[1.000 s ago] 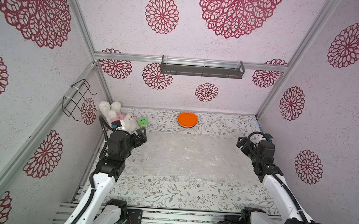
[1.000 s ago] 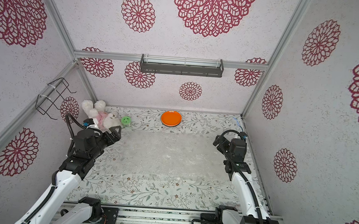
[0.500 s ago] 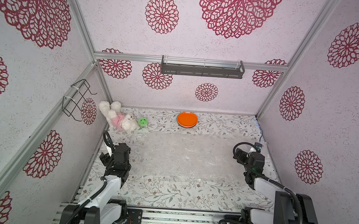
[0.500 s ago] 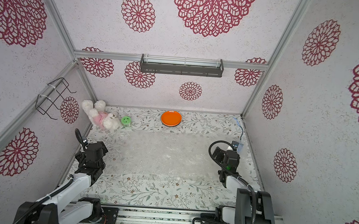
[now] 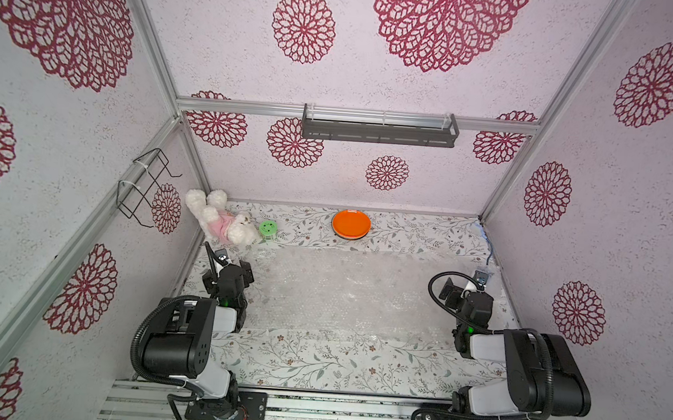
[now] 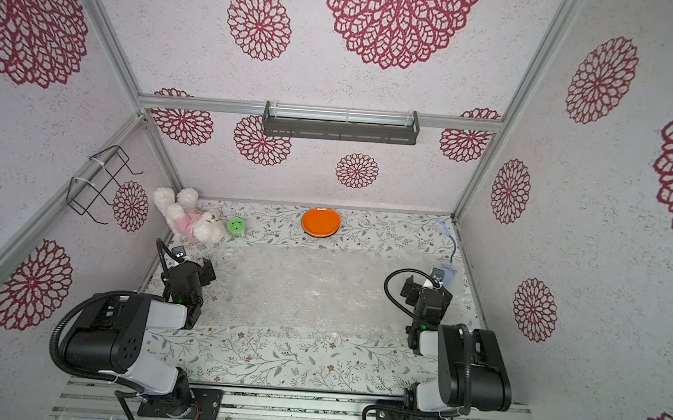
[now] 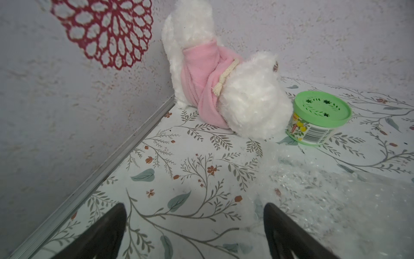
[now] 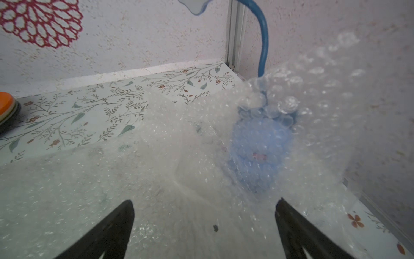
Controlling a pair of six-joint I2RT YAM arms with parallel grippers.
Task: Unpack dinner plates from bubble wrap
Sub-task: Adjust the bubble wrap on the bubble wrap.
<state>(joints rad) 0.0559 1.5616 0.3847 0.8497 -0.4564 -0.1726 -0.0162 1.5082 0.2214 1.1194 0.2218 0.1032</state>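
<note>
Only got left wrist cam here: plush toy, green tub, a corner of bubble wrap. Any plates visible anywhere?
Observer: Yes, an orange plate, bare, at the back of the table, apart from the bubble wrap.
Operator: Anything under the wrap?
Observer: No plate shape shows under it. Near the far right corner a blue thing shows through it, but I cannot tell what it is.
Operator: Right hand state?
Observer: The right hand is open and empty, pointing at the wrap near that blue thing.
</note>
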